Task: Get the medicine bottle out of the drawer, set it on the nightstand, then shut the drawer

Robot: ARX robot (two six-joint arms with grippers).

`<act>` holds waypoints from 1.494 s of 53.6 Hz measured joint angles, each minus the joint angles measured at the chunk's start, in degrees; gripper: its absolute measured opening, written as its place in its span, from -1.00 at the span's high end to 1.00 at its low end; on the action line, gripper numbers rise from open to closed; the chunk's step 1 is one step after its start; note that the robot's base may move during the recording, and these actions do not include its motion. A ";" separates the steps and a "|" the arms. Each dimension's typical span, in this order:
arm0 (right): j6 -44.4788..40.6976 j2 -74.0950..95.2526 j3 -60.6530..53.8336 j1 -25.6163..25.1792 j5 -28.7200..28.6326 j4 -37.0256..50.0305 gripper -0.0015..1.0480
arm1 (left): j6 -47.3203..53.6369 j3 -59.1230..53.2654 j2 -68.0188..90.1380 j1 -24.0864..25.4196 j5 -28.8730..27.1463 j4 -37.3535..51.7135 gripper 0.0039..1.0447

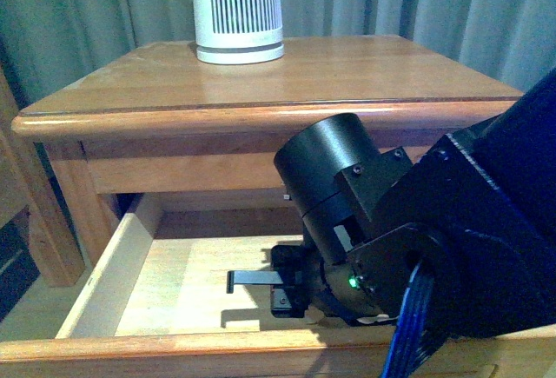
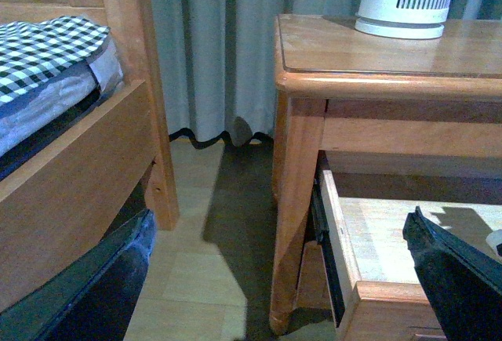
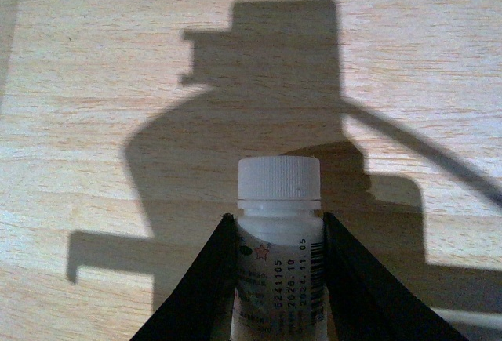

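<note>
Gripped at the label band, just under the ribbed cap: medicine bottle (image 3: 279, 200), lower centre of the right wrist view, pinched between the two black fingers (image 3: 205, 286) of the right end effector (image 3: 274, 223), closed on its sides. Inside the open drawer (image 1: 109, 265), over the pale floor, below the nightstand (image 1: 347, 82) top.

Likely light and rigid, of smooth plastic, so prone to slip or twist if squeezed off-centre. Best held mid-body as now, not by the cap.

Base cut off at the frame's bottom edge, so no telling whether resting on the drawer floor or lifted clear. In the front view, hidden altogether behind the dark arm (image 1: 469, 239) at lower right.

Left end effector (image 2: 280, 231) spread wide and empty, off to the nightstand's side, only finger edges showing in the lower corners. Small white sliver (image 2: 496, 241) at the left wrist view's right edge: too little to name.
</note>
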 joint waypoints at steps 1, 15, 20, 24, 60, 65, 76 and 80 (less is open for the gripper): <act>-0.02 -0.33 -0.17 -0.07 -0.07 0.04 0.46 | 0.00 0.00 0.00 0.00 0.00 0.00 -0.88; 0.90 -10.23 -3.61 0.20 -4.24 -0.20 0.46 | 0.00 0.00 0.00 0.00 0.00 0.00 -0.88; 1.07 -14.03 -4.50 0.68 -5.81 -1.03 0.46 | 0.00 0.00 0.00 0.00 0.00 0.00 -0.88; 1.01 -16.72 -4.66 1.05 -6.80 -1.75 0.46 | 0.00 0.00 0.00 0.00 0.00 0.00 -0.88; -27.65 -17.33 17.55 -6.67 -2.27 4.57 0.47 | 0.00 0.00 0.00 0.00 0.00 0.00 -0.88; -29.81 -11.80 20.81 -8.55 -2.01 3.72 0.47 | 0.00 0.00 0.00 0.00 0.00 0.00 -0.88; -32.68 -4.57 25.05 -10.05 -0.70 1.14 0.47 | 0.00 0.00 0.00 0.00 0.00 0.00 -0.88; -33.33 -3.69 25.55 -10.10 -0.55 0.70 0.25 | 0.00 0.00 0.00 0.00 0.00 0.00 -0.88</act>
